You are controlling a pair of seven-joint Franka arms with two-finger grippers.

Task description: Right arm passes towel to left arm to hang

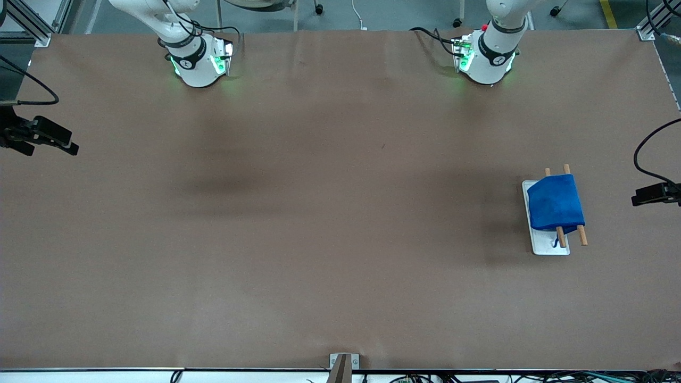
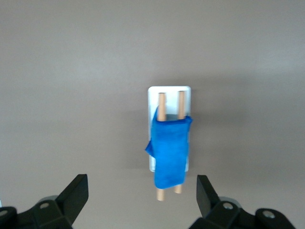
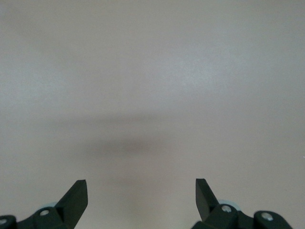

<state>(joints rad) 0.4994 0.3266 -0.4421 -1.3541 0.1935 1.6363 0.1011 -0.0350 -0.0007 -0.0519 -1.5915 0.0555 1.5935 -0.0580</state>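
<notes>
We see a wide brown desk [image 1: 319, 213], bare across the left and middle of the frame. At right of centre, toward the left arm's end, the blue towel [image 1: 555, 204] already drapes over two wooden rods [image 1: 582, 234] on a white rack [image 1: 550, 247].

Both arms are raised, the left one moving. The right tool [image 3: 141, 198] hangs spread over bare desk; the left tool [image 2: 142, 198] hangs spread above the rack.

We judge hanging done; nothing obstructs.

Robotics lab: two arm bases [image 1: 199, 64] bolted on a brown paper-covered surface [image 1: 319, 213], aluminium frame posts [image 1: 32, 24], clamped side cameras [image 1: 40, 135], loose cabling [image 1: 646, 154].
</notes>
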